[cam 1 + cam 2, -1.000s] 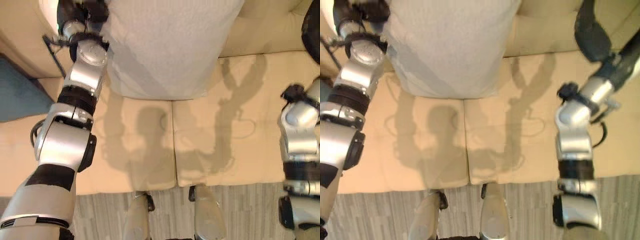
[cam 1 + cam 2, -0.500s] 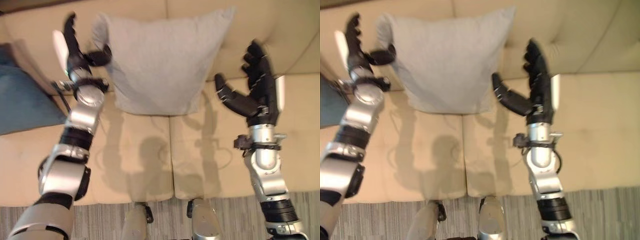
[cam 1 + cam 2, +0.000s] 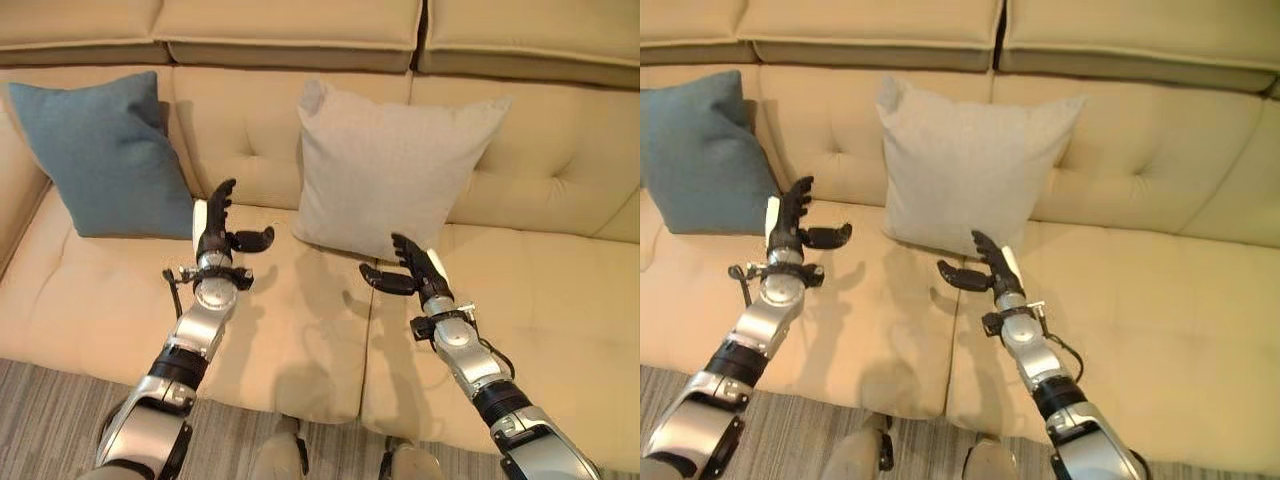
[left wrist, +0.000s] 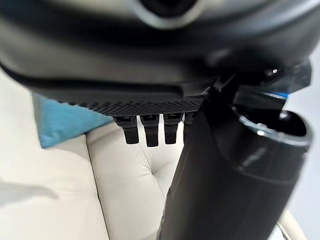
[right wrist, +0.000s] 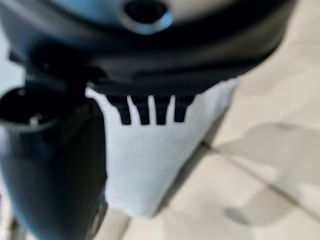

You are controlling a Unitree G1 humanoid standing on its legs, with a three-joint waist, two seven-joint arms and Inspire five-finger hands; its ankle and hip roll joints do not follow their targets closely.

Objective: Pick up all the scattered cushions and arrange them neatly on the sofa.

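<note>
The grey cushion (image 3: 395, 170) and the blue cushion (image 3: 105, 155) both stand upright against the sofa (image 3: 560, 300) back. My left hand (image 3: 217, 232) and right hand (image 3: 412, 272) hover spread, holding nothing. I judge arranging nearly done.
</note>
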